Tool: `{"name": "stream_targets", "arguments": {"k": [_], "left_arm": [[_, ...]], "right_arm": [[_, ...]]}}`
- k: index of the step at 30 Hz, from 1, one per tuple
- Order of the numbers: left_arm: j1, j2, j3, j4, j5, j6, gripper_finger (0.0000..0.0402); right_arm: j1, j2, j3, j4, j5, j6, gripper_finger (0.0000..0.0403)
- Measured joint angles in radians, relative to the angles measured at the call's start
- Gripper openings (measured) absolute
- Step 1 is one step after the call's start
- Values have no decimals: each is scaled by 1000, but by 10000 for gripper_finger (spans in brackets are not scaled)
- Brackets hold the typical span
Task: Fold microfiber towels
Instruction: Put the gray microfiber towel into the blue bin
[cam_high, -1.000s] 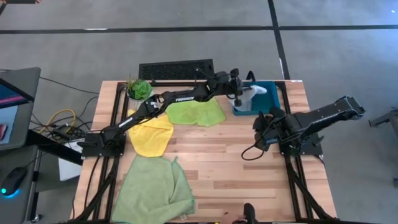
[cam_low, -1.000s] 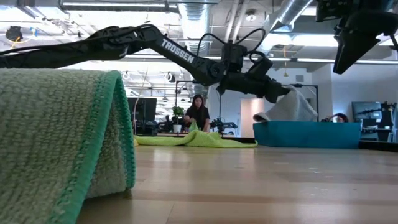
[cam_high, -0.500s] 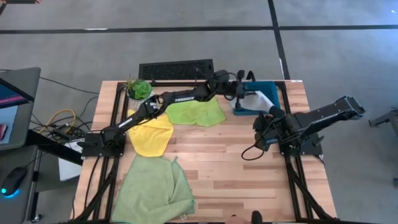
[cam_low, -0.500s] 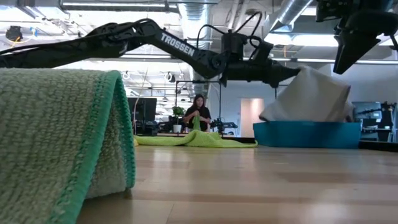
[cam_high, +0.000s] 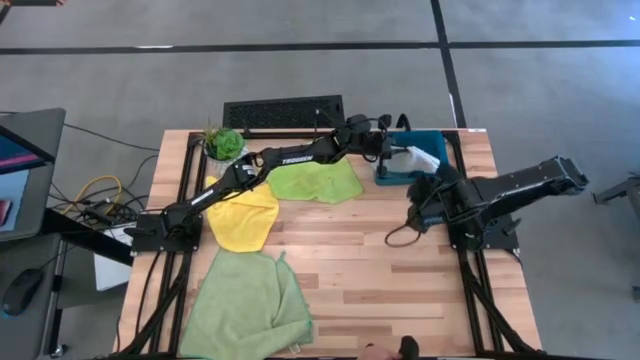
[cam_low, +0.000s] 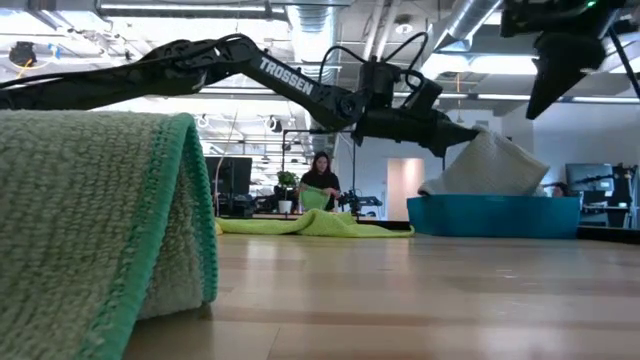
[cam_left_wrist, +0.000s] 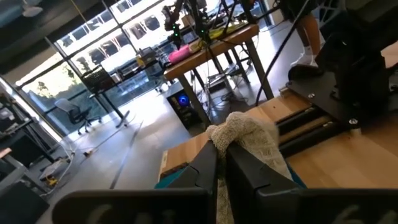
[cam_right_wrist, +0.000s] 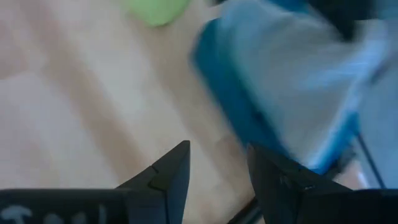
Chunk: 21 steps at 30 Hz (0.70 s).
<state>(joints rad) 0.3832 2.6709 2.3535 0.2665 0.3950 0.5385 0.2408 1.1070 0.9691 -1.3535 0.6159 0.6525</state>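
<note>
I am holding the left gripper (cam_high: 392, 150) out over the teal tray (cam_high: 437, 141) at the far right of the table (cam_high: 350, 260), its fingers pressed together and pinching a corner of the grey towel (cam_high: 420, 158). In the low view the grey towel (cam_low: 490, 165) is hanging from that pinch at a slant, its lower part resting inside the teal tray (cam_low: 495, 216). From the left wrist camera I am seeing the cloth (cam_left_wrist: 252, 140) bunched just above the closed fingers (cam_left_wrist: 245, 171). The right gripper (cam_high: 420, 190) is hovering just beside the tray on its near side, its fingers (cam_right_wrist: 168, 174) spread apart and holding nothing. The lime green towel (cam_high: 315, 181) is lying flat under the left arm, left of the tray, and the yellow towel (cam_high: 245, 216) is lying near it toward the table's left side. The larger pale green towel (cam_high: 245, 305) is lying at the near left, partly folded, its green-stitched edge (cam_low: 190, 215) looming close in the low view.
</note>
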Motion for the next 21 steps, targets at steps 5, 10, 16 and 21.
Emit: {"name": "stream_targets", "arguments": {"k": [5, 10, 16, 21], "left_arm": [[-2, 0, 0, -18, 0, -1, 3], [-2, 0, 0, -18, -2, -2, 3], [-2, 0, 0, -19, -1, -3, 4], [-3, 0, 1, -25, 14, -4, 4]], "right_arm": [[-97, -46, 0, -25, 66, 0, 182], [-228, -72, 0, -37, 65, -5, 182], [-411, -72, 0, 5, 5, -125, 182], [-570, -72, 0, 159, -125, -310, 196]]}}
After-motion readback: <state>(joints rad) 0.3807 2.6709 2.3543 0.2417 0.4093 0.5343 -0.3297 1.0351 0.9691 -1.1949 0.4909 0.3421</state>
